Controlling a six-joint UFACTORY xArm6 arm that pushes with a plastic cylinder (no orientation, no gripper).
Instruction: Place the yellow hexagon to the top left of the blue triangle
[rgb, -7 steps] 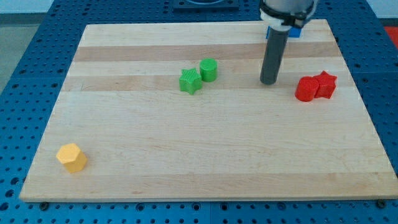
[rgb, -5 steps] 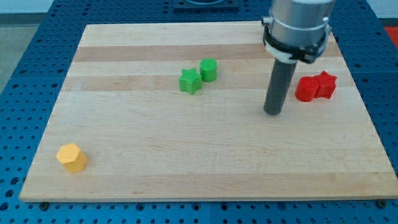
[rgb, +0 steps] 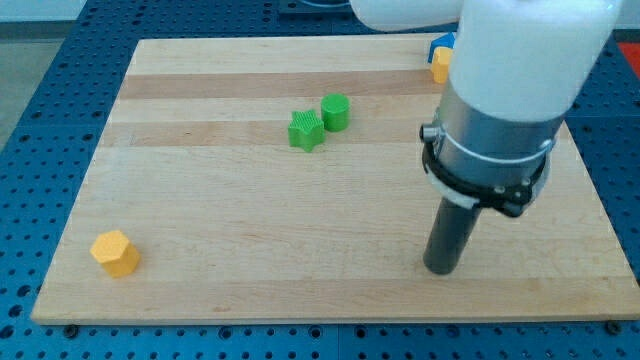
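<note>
The wooden desk carries everything. Taking the green star block as landmark: the green cylinder block touches it on the view's upper right; the yellow hexagon block lies well apart toward the view's lower left; my tip stands toward the view's lower right; the blue block and a second yellow block, both partly hidden, sit toward the view's upper right.

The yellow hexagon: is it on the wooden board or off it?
On it. The yellow hexagon lies flat inside the board's bottom-left corner, near the edge. My tip is far off toward the view's right.
</note>
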